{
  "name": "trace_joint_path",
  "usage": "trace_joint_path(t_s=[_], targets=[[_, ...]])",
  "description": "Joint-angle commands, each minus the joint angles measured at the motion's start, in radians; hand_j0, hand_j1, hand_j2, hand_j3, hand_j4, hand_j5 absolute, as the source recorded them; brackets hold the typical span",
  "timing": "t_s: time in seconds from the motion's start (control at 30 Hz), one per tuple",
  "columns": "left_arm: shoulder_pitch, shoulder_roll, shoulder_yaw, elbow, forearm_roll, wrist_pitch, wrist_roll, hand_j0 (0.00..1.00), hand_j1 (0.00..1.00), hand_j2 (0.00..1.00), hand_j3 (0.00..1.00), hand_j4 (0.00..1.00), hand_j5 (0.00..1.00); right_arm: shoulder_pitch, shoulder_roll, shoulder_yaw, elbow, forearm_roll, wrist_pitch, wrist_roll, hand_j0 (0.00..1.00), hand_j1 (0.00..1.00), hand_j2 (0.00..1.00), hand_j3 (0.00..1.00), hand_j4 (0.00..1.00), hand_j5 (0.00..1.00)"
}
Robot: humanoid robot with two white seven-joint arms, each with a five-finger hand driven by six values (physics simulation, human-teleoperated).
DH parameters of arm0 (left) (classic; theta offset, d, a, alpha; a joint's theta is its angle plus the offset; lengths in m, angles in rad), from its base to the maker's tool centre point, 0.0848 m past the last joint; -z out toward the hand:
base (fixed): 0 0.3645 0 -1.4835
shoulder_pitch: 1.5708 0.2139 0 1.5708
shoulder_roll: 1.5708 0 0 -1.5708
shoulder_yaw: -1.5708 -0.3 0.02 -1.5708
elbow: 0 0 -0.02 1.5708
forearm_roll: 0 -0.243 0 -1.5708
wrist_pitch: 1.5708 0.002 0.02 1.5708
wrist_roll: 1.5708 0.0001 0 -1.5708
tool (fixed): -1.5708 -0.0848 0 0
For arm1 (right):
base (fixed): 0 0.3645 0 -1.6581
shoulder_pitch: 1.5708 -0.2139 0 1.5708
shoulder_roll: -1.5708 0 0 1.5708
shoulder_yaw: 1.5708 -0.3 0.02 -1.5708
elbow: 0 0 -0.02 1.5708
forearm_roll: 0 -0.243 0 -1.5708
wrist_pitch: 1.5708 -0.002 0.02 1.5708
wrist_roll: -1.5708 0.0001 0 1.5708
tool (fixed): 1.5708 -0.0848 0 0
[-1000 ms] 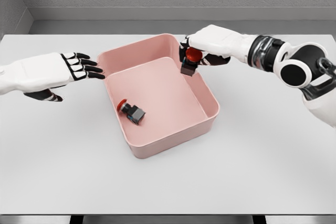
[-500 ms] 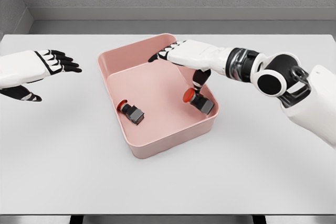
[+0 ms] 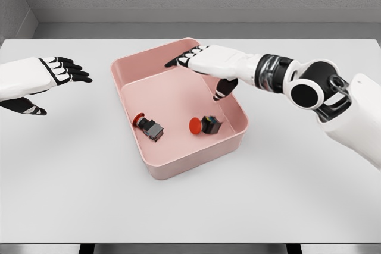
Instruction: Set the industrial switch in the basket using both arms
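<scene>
The right robot hand (image 3: 205, 66) hangs over the far half of the pink basket (image 3: 159, 169), palm down, with its fingers spread and nothing between them. Its thumb (image 3: 223, 89) points down toward the basket floor without touching anything there. The white arm behind it comes in from the right edge of the counter (image 3: 297, 194), with a dark banded wrist and a round black joint further back.

Below and just in front of that thumb, a red-capped industrial switch (image 3: 203, 125) lies on its side on the basket floor, near the basket's right wall. Its red button faces left and its dark body points right. A second industrial switch (image 3: 149, 126) lies on the floor as well, closer to the basket's left wall, tipped over with its red cap toward the far left and its grey block toward the near right. The two are apart from each other, with bare pink floor between them.

The basket sits around the middle of the counter, turned at an angle so one corner points toward the near edge.

The left robot hand (image 3: 56, 71) hovers above the left side of the counter, well apart from the basket, fingers stretched out toward it and grasping nothing.
</scene>
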Motion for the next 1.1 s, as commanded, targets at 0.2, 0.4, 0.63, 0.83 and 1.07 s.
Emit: trace_joint_path(t_s=[0.2, 0.4, 0.63, 0.83, 1.07], targets=[[0.0, -0.006, 0.001, 0.0, 0.005, 0.002, 0.0, 1.0, 1.0, 1.0, 1.0, 1.0, 1.0, 0.153, -0.123, -0.274, -0.005, -0.015, -0.153, 0.0, 1.0, 1.0, 1.0, 1.0, 1.0, 1.0], [0.0, -0.008, -0.001, 0.0, 0.015, 0.002, 0.0, 1.0, 1.0, 1.0, 1.0, 1.0, 1.0, 0.313, -0.164, -0.45, -0.005, -0.015, -0.266, 0.0, 1.0, 1.0, 1.0, 1.0, 1.0, 1.0], [0.008, -0.011, -0.002, -0.008, 0.015, 0.002, -0.003, 1.0, 1.0, 1.0, 1.0, 1.0, 1.0, 0.505, -0.196, -0.642, -0.001, -0.038, -0.413, 0.0, 1.0, 1.0, 1.0, 1.0, 1.0, 1.0], [0.015, -0.011, -0.007, -0.018, 0.015, 0.002, -0.003, 1.0, 1.0, 1.0, 1.0, 1.0, 1.0, 0.657, -0.198, -0.8, 0.038, -0.039, -0.538, 0.0, 1.0, 1.0, 1.0, 1.0, 1.0, 1.0], [0.015, -0.012, -0.007, -0.018, 0.015, 0.002, -0.003, 1.0, 1.0, 1.0, 1.0, 1.0, 1.0, 0.696, -0.196, -0.852, 0.11, -0.039, -0.608, 0.0, 1.0, 1.0, 1.0, 1.0, 1.0, 1.0]])
